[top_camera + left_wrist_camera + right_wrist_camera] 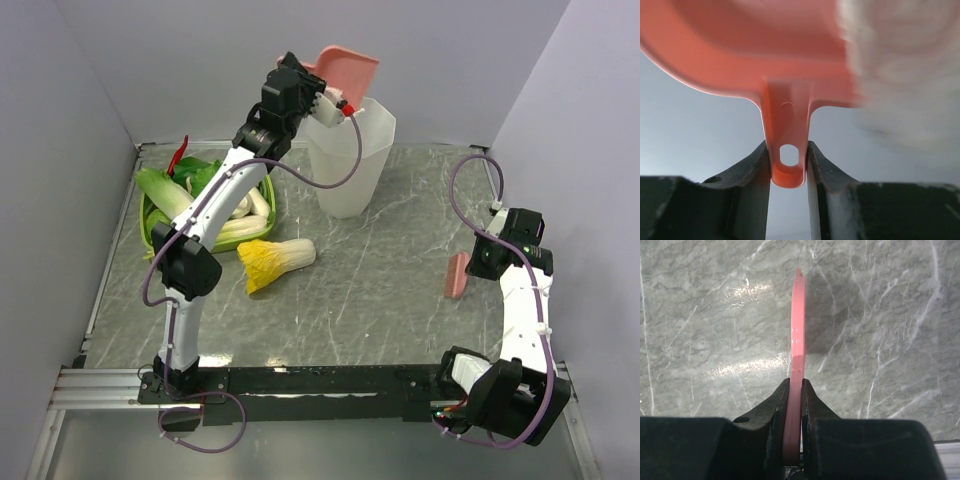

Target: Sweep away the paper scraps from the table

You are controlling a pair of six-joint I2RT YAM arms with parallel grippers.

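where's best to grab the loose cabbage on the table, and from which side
Grip the loose cabbage by its white stem end, pointing right, coming down from above and closing across its width: it lies flat on the table, and the yellow leaves would probably crush.

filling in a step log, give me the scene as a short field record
left gripper: shut on dustpan handle
dustpan: raised, tilted at the bin mouth
right gripper: shut on pink tool, over table
scraps: none seen on table
other: one cabbage on table, more in green basket
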